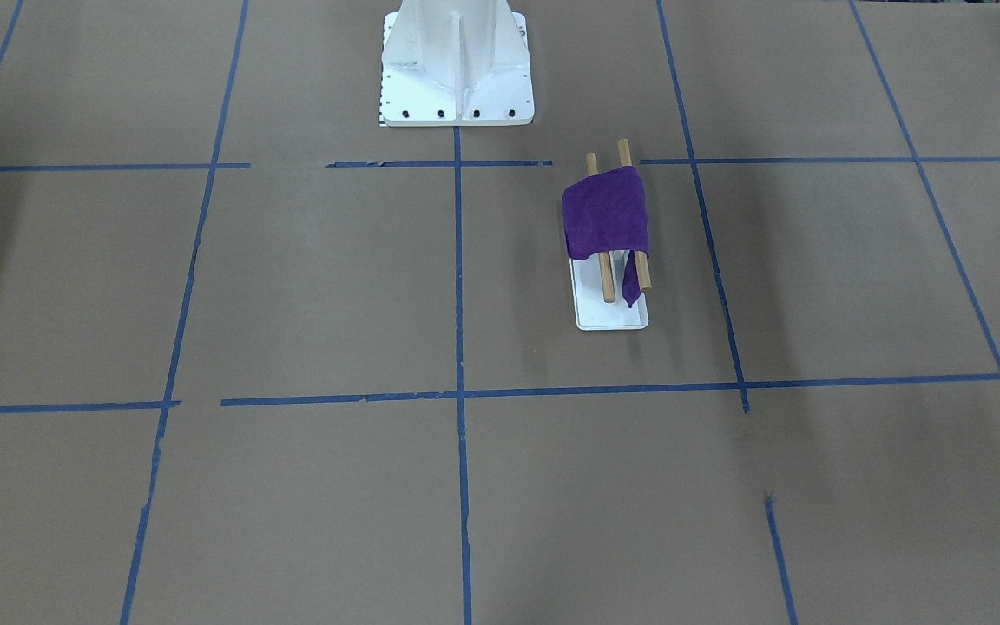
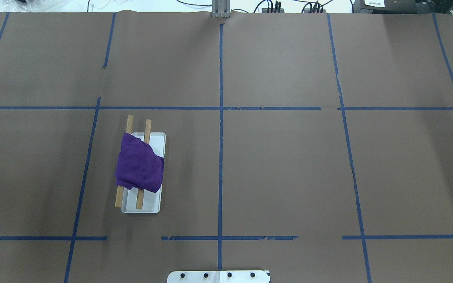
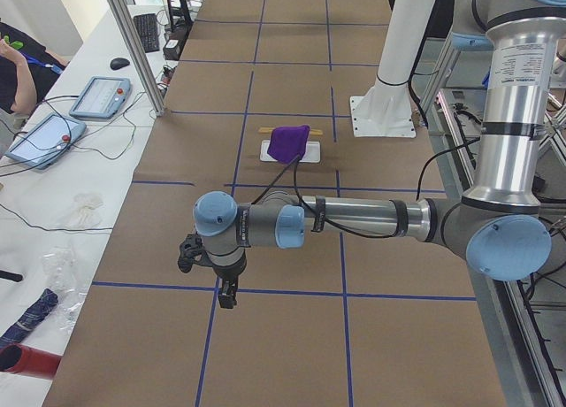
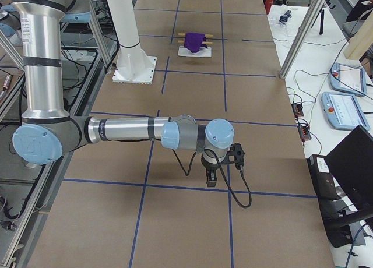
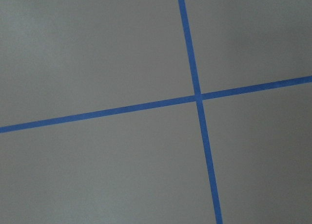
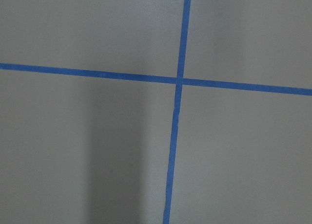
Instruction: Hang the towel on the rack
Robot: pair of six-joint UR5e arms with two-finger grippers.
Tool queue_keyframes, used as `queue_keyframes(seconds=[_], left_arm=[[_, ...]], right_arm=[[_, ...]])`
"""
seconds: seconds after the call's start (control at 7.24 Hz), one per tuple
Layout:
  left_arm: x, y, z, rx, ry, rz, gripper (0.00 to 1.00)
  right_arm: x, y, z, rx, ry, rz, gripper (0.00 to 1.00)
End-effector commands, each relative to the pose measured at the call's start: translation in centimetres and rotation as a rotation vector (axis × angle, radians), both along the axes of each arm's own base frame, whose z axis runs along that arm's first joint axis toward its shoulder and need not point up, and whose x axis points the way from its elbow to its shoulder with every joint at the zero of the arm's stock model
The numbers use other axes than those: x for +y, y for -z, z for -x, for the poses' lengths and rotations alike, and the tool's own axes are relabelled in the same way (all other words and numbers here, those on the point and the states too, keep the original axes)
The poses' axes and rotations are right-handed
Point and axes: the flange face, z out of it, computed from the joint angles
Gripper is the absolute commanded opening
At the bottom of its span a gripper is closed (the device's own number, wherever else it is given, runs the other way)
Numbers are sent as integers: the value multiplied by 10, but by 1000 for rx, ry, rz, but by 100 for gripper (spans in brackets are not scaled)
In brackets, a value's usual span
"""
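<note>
The towel (image 2: 140,167) is up on the rack (image 2: 159,141), draped across both wooden dowels (image 2: 129,122), in the robot's left half of the table and not far out from the white pedestal (image 1: 457,61). Neither hand is anywhere near it. In the left side view the left gripper (image 3: 228,294) points straight down over a crossing of blue tape lines (image 5: 197,96), with the towel (image 3: 289,142) well apart from it, further along the table. In the right side view the right gripper (image 4: 211,178) hangs the same way at the near end, and the towel (image 4: 194,42) is small in the distance. These side views are the only ones that catch the grippers, so I cannot tell whether either pair of fingers is apart or together. Both wrist cameras see only brown paper and a tape cross. From overhead the cloth is a rumpled purple patch covering the middle of the dowels, with bare wood at both ends and its right edge reaching out over the white base. The front-facing view adds something: one corner of the towel (image 1: 606,213) drops in a narrow tail between the two dowels, down toward the base (image 1: 608,317). The cloth is deep purple, fuzzy and soft, lying bunched and skewed, not flat or square.
</note>
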Motion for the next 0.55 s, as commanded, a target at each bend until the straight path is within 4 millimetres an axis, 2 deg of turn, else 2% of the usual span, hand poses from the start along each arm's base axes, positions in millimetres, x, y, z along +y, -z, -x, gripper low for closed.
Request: queue_keyframes(seconds=[0.0,0.14,0.41], left_arm=[[1,2,0,1,16,7,100],[1,3,0,1,15,2,100],[1,6,0,1,14,-3,100]], right_arm=[[2,-3,0,-8,-1,6,100],[5,-13,0,-8,-1,26,100],[6,-12,-1,2,0,22,100]])
